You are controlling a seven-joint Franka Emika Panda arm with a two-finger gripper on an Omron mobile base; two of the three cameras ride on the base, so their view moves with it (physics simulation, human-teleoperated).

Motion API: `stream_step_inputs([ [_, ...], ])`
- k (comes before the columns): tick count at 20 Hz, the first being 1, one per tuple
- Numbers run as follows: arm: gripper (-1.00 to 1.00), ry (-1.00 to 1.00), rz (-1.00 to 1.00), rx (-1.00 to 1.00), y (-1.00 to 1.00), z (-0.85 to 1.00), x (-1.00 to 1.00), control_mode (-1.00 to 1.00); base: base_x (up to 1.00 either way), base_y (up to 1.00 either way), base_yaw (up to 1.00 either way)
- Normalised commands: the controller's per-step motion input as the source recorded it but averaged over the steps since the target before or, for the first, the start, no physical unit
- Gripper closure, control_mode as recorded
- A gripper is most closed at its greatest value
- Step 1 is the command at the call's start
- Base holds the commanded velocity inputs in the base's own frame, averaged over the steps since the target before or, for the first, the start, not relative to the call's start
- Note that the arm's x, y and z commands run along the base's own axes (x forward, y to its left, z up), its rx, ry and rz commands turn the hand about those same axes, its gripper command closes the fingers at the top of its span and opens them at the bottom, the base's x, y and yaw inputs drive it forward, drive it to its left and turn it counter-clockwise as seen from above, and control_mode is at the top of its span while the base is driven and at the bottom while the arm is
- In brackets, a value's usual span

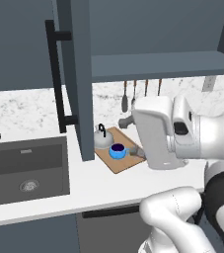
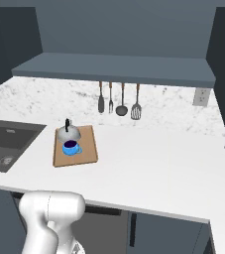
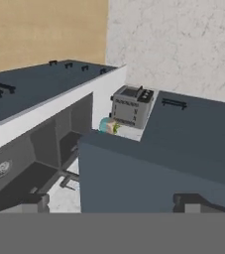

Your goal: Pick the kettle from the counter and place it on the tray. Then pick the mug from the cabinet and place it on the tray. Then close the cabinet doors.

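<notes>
The silver-grey kettle [image 2: 68, 132] and the bright blue mug [image 2: 71, 147] both sit on the wooden tray [image 2: 86, 146], which lies on the white counter [image 2: 153, 163] beside the sink [image 2: 7, 144], the mug just in front of the kettle. The gripper [image 3: 111, 203] has its two dark fingertips spread wide with nothing between them (the hand view looks across a slate-blue cabinet door [image 3: 148, 173] toward a toaster [image 3: 130, 105]). In the left base view the left cabinet door [image 1: 79, 79] stands open, edge-on, its black bar handle [image 1: 56, 74] facing the sink.

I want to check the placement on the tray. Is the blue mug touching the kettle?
Cannot tell. In the right base view the mug sits right in front of the kettle on the tray, overlapping it; no gap or contact shows.
</notes>
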Motion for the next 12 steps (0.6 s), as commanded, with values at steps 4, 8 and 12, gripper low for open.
stream_step_inputs([
  [4, -1.00, 0.00, 0.00, 0.00, 0.61, 0.03, -0.31, -1.00, 0.00, 0.00, 0.00],
  [8, -1.00, 0.02, 0.00, 0.04, 0.68, 0.02, -0.14, -1.00, 0.00, 0.00, 0.00],
  [12, -1.00, 0.05, -0.04, 0.11, 0.63, 0.01, -0.06, -1.00, 0.00, 0.00, 0.00],
])
